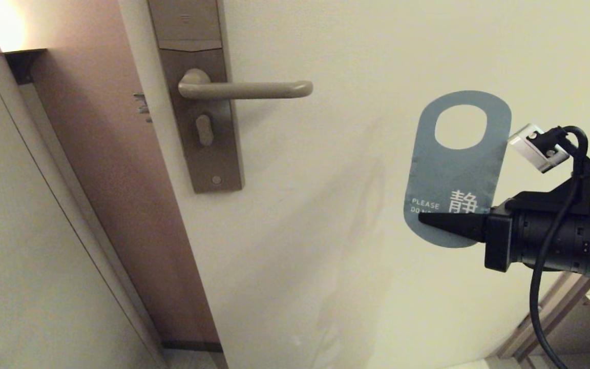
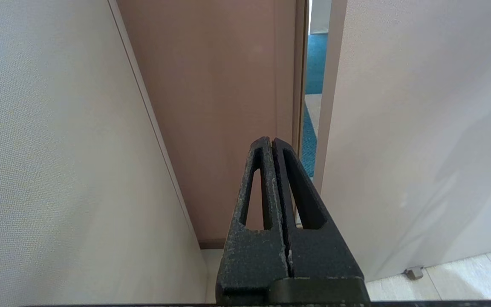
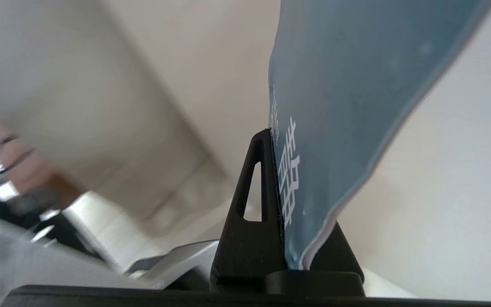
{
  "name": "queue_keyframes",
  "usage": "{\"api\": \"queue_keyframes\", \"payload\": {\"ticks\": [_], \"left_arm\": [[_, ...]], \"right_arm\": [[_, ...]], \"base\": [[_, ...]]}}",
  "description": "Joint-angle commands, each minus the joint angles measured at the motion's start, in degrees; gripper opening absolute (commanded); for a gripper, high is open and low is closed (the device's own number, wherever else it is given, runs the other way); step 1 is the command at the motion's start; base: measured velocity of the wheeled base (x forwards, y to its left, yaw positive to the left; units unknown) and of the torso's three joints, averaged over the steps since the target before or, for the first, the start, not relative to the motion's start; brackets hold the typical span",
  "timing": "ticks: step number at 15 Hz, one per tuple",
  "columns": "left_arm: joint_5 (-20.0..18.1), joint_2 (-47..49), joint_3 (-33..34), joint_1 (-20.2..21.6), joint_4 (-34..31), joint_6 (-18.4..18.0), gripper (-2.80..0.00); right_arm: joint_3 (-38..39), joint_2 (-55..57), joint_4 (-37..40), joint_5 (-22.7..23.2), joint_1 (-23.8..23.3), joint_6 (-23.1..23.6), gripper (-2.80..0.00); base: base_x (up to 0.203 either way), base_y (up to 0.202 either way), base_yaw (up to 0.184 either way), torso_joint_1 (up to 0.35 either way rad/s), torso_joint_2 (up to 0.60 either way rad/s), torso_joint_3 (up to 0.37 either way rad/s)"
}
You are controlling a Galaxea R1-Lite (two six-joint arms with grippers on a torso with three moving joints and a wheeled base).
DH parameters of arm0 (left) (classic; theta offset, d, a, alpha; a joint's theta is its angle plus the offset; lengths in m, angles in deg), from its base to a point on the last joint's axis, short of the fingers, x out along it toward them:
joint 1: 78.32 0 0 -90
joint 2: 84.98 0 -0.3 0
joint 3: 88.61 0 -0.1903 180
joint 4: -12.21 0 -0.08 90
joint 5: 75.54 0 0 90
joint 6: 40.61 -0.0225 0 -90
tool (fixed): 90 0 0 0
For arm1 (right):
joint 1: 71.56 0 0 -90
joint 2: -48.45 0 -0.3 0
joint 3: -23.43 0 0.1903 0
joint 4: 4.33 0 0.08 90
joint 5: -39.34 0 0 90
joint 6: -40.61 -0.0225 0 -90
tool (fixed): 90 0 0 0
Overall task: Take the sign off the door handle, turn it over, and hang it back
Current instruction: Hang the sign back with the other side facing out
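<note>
The sign (image 1: 454,169) is off the handle and held in the air to the right of it, blue "PLEASE DO NOT DISTURB" side facing me, oval hole uppermost. My right gripper (image 1: 423,219) is shut on the sign's lower edge; in the right wrist view the blue card (image 3: 348,106) stands clamped between the black fingers (image 3: 249,204). The door handle (image 1: 246,89) is a bare beige lever on a tall brown lock plate (image 1: 200,102), well left of the sign. My left gripper (image 2: 272,143) is shut and empty, low by the door's edge, out of the head view.
The cream door (image 1: 356,266) fills the middle and right. The brown door edge (image 1: 121,195) and a pale wall (image 1: 23,256) lie to the left. A wall lamp glows at the top left. A floor door stop (image 2: 414,272) sits at the door's foot.
</note>
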Motion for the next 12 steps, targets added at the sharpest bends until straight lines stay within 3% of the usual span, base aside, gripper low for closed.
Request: {"api": "queue_keyframes", "payload": {"ticks": [1, 5, 10, 12], "left_arm": [[-0.02, 0.07, -0.04, -0.04, 0.0, -0.02, -2.8], [-0.02, 0.07, -0.03, -0.04, 0.0, -0.02, -2.8], [-0.02, 0.07, -0.03, -0.04, 0.0, -0.02, -2.8], [-0.02, 0.07, 0.05, -0.04, 0.0, -0.02, -2.8]], "right_arm": [[-0.52, -0.6, 0.32, -3.68, 0.83, -0.05, -2.8], [-0.77, -4.47, 3.59, -10.71, 1.97, 0.45, -2.8], [-3.08, -6.32, 3.89, -16.42, 11.23, 0.6, -2.8], [-3.94, -5.68, 3.57, -20.8, 16.06, 1.2, -2.8]], "base": [[0.0, 0.0, 0.0, 0.0, 0.0, 0.0], [0.0, 0.0, 0.0, 0.0, 0.0, 0.0], [0.0, 0.0, 0.0, 0.0, 0.0, 0.0], [0.0, 0.0, 0.0, 0.0, 0.0, 0.0]]}}
